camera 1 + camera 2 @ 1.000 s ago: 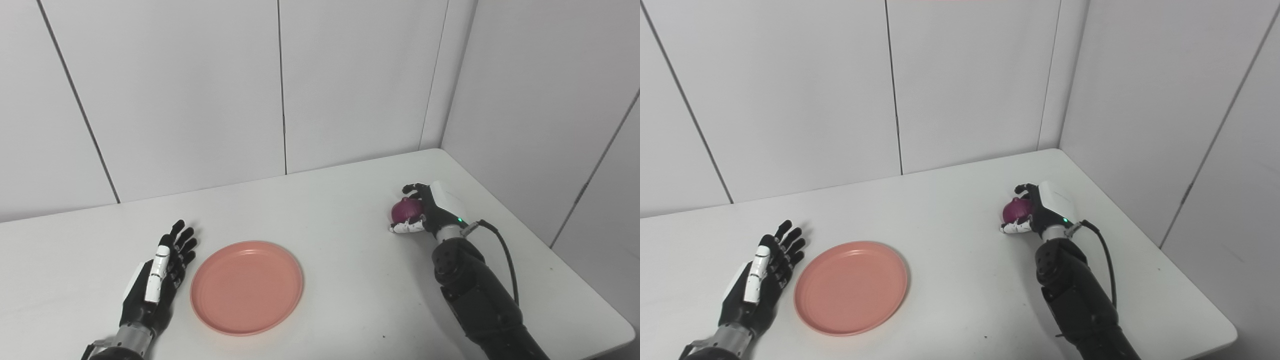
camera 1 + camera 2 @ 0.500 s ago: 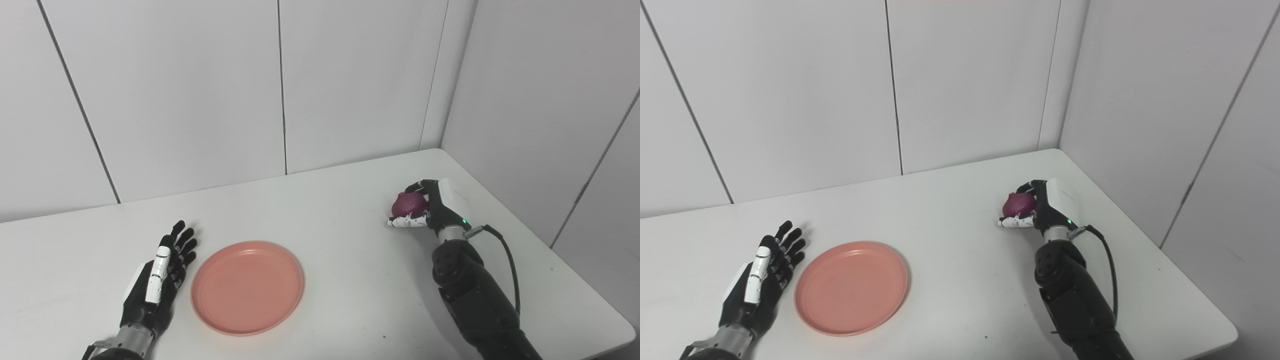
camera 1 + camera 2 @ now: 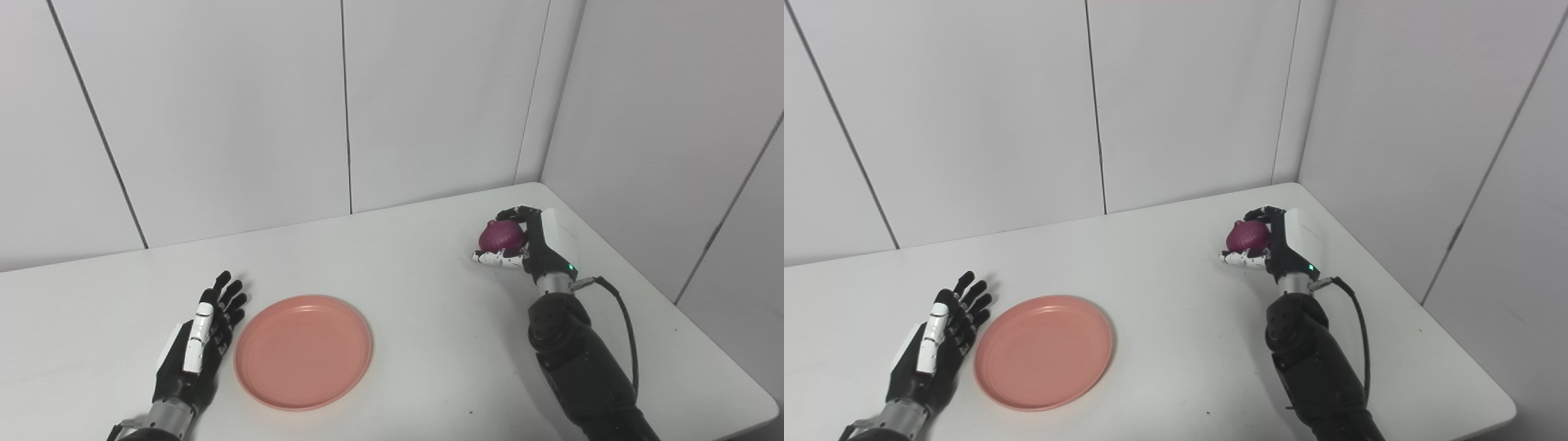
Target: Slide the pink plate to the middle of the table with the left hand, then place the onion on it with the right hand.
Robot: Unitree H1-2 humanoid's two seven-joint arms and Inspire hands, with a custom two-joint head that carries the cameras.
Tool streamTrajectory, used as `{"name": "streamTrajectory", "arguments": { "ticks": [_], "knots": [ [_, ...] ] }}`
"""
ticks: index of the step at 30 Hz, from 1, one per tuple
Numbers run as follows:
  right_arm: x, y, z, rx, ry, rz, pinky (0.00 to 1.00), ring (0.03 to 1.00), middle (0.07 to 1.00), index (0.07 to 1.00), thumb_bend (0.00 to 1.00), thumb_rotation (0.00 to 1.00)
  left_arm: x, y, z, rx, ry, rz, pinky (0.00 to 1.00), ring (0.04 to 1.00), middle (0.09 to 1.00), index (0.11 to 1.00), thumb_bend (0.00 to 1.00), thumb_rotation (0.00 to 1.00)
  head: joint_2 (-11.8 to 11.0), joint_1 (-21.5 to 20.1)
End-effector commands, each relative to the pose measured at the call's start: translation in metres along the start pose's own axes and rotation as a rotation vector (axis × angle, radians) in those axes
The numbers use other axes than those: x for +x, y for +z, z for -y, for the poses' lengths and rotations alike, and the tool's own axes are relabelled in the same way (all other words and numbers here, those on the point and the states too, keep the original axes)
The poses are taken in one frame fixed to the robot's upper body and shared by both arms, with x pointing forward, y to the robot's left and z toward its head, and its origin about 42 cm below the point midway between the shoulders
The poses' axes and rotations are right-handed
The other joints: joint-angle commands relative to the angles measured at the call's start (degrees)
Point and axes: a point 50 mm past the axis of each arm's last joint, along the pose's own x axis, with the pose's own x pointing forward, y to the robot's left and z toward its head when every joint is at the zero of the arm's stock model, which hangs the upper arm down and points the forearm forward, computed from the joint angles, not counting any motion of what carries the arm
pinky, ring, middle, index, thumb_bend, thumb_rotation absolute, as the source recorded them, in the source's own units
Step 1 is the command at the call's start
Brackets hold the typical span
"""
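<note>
The right hand is closed around the onion, a dark purple-red bulb held between the black fingers curled over its top and the white-tipped thumb beneath it. Hand and onion sit over the table toward its far right corner, and they appear lifted off the surface, though contact cannot be fully judged. The onion is nearly round, so no clear long axis shows; a faint point on top seems to face up, but that is hard to tell.

The pink plate lies flat on the table left of the middle, close to the near edge and well apart from the onion. It is round and shallow, with a raised rim.

The left hand is held slightly above the table just beside the plate's left rim, holding nothing, its fingers straight, slightly spread and pointing toward the far edge. It does not touch the rim.

The 2 views differ little. The right eye view shows more of the white back cover of the right hand, a wider strip of table to the right of that arm, and the near right corner of the table farther left in the frame. The left eye view shows the plate closer to the picture's centre.
</note>
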Motion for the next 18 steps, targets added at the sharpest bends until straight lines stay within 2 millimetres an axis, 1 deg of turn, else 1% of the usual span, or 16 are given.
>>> {"name": "streamTrajectory", "arguments": {
  "ticks": [1,2,5,6,7,9,10,15,16,17,18],
  "knots": [
    [0.009,0.029,0.015,0.063,-0.066,0.138,0.2,0.354,0.458,0.542,0.5,0.0,0.002,-0.003,0.006,0.0,0.0,-0.029,0.99,0.967,0.975,0.973,0.62,1.0,0.1,1.2],
    [0.007,0.033,0.016,0.068,-0.063,0.154,0.2,0.353,0.458,0.542,0.5,0.0,0.002,-0.003,0.008,0.003,0.001,-0.027,0.99,0.966,0.974,0.972,0.62,1.0,0.1,2.2],
    [0.004,0.04,0.016,0.084,-0.053,0.185,0.15,0.341,0.433,0.53,0.5,0.0,0.003,-0.002,0.011,0.014,0.002,-0.025,0.99,0.963,0.972,0.971,0.64,1.0,0.2,3.2],
    [0.001,0.045,0.016,0.095,-0.043,0.202,0.14,0.37,0.464,0.504,0.51,0.0,0.004,-0.002,0.012,0.013,0.004,-0.021,0.99,0.965,0.974,0.975,0.63,1.0,0.3,4.4],
    [-0.002,0.051,0.015,0.106,-0.033,0.219,0.13,0.376,0.47,0.498,0.51,0.0,0.004,-0.002,0.013,0.009,0.007,-0.017,0.99,0.966,0.974,0.976,0.63,1.0,0.3,4.4],
    [-0.009,0.065,0.012,0.128,-0.005,0.256,0.13,0.394,0.491,0.483,0.51,0.0,0.004,-0.001,0.016,0.004,0.008,-0.01,0.99,0.969,0.976,0.98,0.62,1.0,0.5,5.9],
    [-0.011,0.068,0.011,0.132,0.003,0.264,0.12,0.399,0.495,0.48,0.51,0.0,0.005,0.0,0.017,0.003,0.008,-0.008,0.99,0.971,0.978,0.983,0.62,1.0,0.6,6.3],
    [-0.022,0.09,-0.001,0.174,0.081,0.356,0.1,0.411,0.497,0.477,0.51,0.0,0.005,0.001,0.022,0.008,0.014,-0.002,1.0,0.977,0.982,0.987,0.61,1.0,1.0,8.9],
    [-0.024,0.094,-0.004,0.182,0.096,0.368,0.1,0.412,0.496,0.477,0.51,0.0,0.005,0.001,0.023,0.009,0.016,-0.001,1.0,0.978,0.983,0.988,0.61,1.0,1.0,8.9],
    [-0.026,0.098,-0.007,0.189,0.114,0.378,0.1,0.412,0.496,0.477,0.51,0.0,0.006,0.001,0.024,0.011,0.017,0.001,1.0,0.978,0.983,0.988,0.61,1.0,1.3,10.0],
    [-0.027,0.101,-0.008,0.193,0.124,0.384,0.1,0.414,0.497,0.477,0.51,0.0,0.006,0.001,0.024,0.012,0.018,0.001,1.0,0.979,0.984,0.988,0.61,1.0,1.3,10.0]
  ]
}}
